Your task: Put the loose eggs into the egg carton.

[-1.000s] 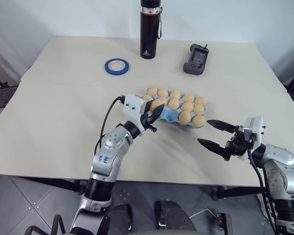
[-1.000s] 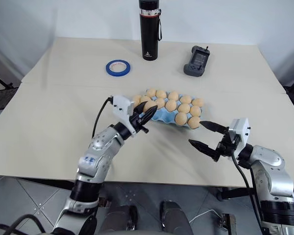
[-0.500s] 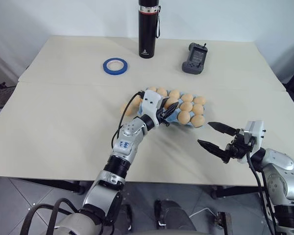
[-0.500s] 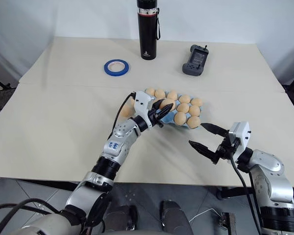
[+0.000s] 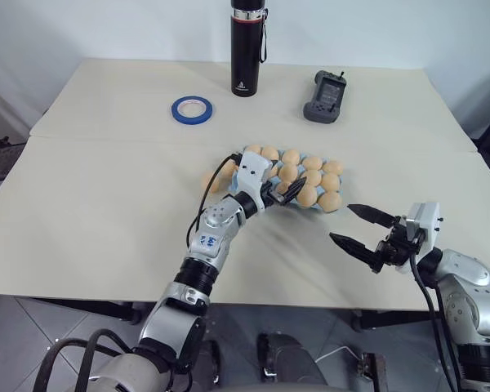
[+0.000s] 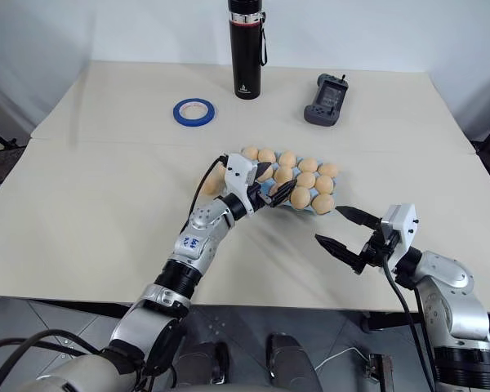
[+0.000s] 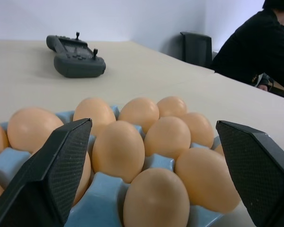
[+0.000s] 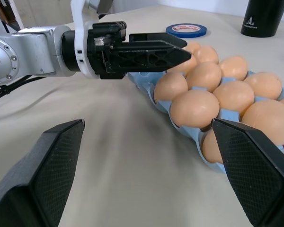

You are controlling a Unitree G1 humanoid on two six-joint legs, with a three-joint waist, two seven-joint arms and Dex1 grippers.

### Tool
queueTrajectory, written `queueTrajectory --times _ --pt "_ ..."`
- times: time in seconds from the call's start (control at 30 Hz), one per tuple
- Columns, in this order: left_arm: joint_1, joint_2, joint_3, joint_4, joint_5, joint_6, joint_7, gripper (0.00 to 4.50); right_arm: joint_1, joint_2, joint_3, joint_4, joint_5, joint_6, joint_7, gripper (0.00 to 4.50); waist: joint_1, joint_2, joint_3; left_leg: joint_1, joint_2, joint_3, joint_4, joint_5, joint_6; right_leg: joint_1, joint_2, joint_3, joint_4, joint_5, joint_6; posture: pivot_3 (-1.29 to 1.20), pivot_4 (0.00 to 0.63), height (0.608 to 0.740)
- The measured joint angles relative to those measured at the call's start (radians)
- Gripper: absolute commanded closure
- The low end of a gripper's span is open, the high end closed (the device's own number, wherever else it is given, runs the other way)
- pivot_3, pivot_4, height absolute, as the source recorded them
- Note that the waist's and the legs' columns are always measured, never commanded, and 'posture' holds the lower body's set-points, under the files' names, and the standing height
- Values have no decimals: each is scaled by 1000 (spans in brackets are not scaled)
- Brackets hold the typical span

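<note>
Two loose eggs lie on the table just left of the light blue egg carton (image 6: 271, 189). The left gripper (image 5: 282, 194), spread wide and empty over the carton's near cups, is nearer; the right gripper (image 5: 353, 228) hangs open and empty.

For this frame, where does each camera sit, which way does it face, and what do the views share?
Left eye and right eye views: on the head, looking forward and down over the table; both arms show, left gripper at the egg carton, right gripper open beside it.
Left wrist view: along the left fingers, open, at the eggs in the carton, a grey controller and a seated person beyond.
Right wrist view: along the right fingers across the carton towards the left gripper.
Shared: carton and eggs in all.
</note>
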State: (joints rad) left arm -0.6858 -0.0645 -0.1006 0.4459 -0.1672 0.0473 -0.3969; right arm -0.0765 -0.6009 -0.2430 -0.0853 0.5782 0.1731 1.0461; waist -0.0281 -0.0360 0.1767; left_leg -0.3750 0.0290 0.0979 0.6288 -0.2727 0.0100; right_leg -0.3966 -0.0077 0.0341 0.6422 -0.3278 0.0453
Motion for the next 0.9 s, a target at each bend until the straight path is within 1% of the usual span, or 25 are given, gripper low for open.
queueTrajectory --times 0.07,0.13,0.33,0.43,0.5,0.67,0.77,0.9 --pt "42 17 0 -82 -2 37 0 23 -3 0 2 0 0 0 1 0 -1 0 0 0 0 0 0 0 0 0 0 0 1 0 0 0 150 740" --pt "140 53 -4 -236 -18 112 -13 23 -5 -1 1 0 0 1 3 0 -2 0 0 1 0 0 0 0 -1 0 0 0 2 0 -1 0 150 740" --pt "340 144 -1 -501 -75 289 -43 23 -14 -1 3 1 1 1 13 0 0 1 1 1 0 0 2 0 0 0 -1 0 3 -1 -1 0 150 740" --pt "410 177 38 -627 -123 363 -36 23 -31 -1 5 6 1 2 20 0 0 1 1 1 0 0 2 0 0 1 -1 0 3 0 -1 0 150 740" --pt "444 206 86 -689 -150 401 -23 23 -35 -1 6 9 0 2 27 0 0 1 1 2 0 -1 1 1 0 1 -1 0 3 -1 -1 0 150 740" --pt "541 276 206 -791 -218 485 4 23 -44 -1 10 17 0 4 35 0 -3 2 1 2 0 -1 0 0 0 1 -1 0 2 -1 -2 0 150 740" --pt "593 303 273 -807 -244 498 17 23 -59 -2 15 26 -1 4 42 0 -1 2 1 1 0 -1 1 0 0 1 -1 0 2 -1 -2 0 150 740" --pt "644 353 406 -798 -266 499 36 23 -67 -2 19 45 -2 4 44 0 -1 2 2 2 0 -1 0 0 0 1 -1 -1 2 -1 -2 0 150 740"
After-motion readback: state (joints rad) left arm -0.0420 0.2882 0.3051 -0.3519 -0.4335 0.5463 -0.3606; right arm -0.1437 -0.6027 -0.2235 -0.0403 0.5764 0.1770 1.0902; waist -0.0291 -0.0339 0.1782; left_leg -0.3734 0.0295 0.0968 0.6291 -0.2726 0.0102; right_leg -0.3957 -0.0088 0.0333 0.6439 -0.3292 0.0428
